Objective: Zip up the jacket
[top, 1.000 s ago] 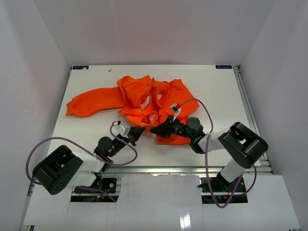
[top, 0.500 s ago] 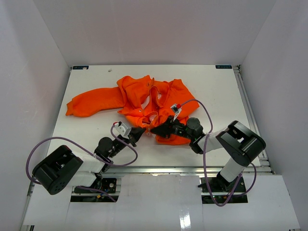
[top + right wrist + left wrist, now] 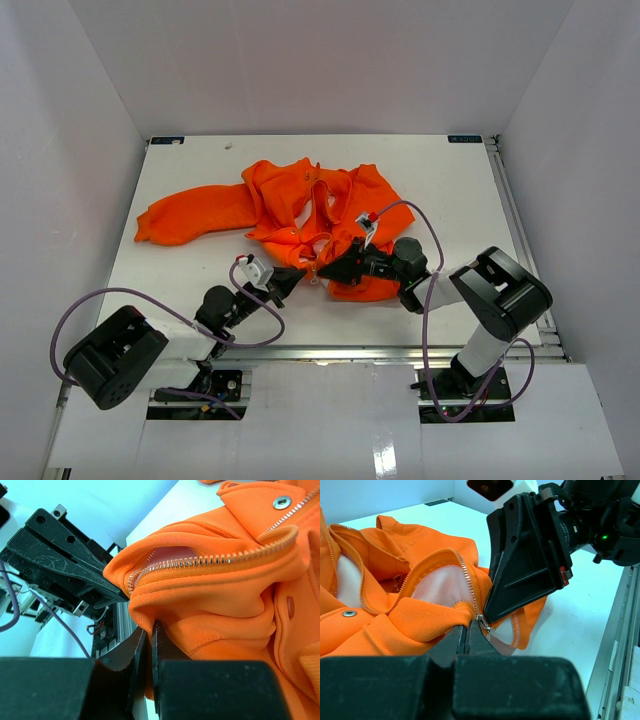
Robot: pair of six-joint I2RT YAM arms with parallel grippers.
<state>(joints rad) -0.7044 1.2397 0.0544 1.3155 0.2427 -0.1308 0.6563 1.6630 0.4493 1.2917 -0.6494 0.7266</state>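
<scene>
The orange jacket [image 3: 300, 195] lies crumpled mid-table, one sleeve stretched out to the left, its front open and pale lining showing. My left gripper [image 3: 299, 272] is at the jacket's near hem. In the left wrist view it [image 3: 468, 626] is shut, pinching the orange hem right beside the metal zipper slider [image 3: 483, 622]. My right gripper [image 3: 328, 268] faces it from the right. In the right wrist view it [image 3: 150, 628] is shut on a fold of the jacket [image 3: 225, 595], just under the zipper teeth [image 3: 215, 560]. The two grippers' tips nearly touch.
The white table [image 3: 450, 180] is walled on the left, back and right. A metal rail [image 3: 515, 230] runs along the table's right edge. Purple cables [image 3: 150, 295] loop from both arms over the near table.
Both grippers have hardly moved, with the hem held. The jacket's near edge has bunched up a little; the sleeve has not moved.
</scene>
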